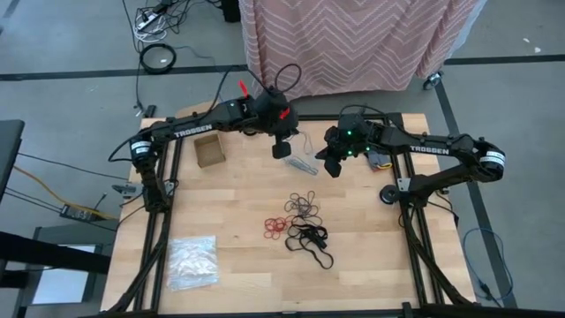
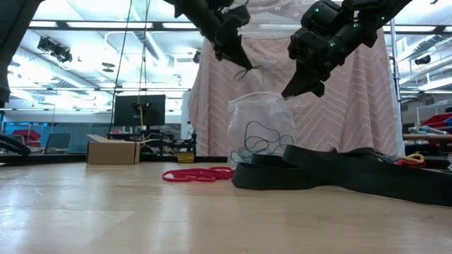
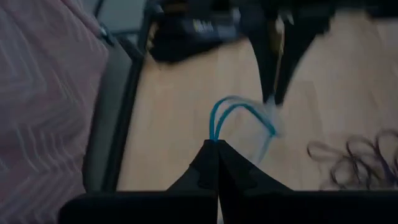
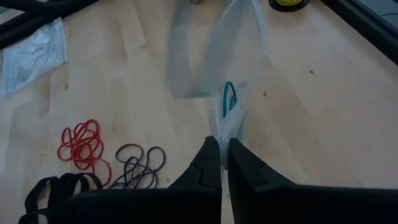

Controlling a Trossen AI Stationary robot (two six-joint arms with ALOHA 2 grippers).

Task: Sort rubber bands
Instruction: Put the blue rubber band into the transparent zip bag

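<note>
The right gripper is pinching one clear bag (image 2: 261, 127), left gripper (image 3: 217, 144) clamped on a teal band coming out of its mouth, likely to pull the band out of the bag. Teal bands (image 4: 229, 98) are sitting inside. Red bands (image 1: 275, 227) and black bands (image 1: 309, 238) are lying mid-table (image 1: 238, 265), well clear of every edge, with bare wood around them.

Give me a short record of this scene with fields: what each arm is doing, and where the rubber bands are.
left gripper: jaws shut on blue rubber band, raised over the table's far middle
right gripper: jaws shut on clear bag
loose rubber bands: red pile, thin dark pile, larger black ones, mid-table
cardboard box: far left
</note>
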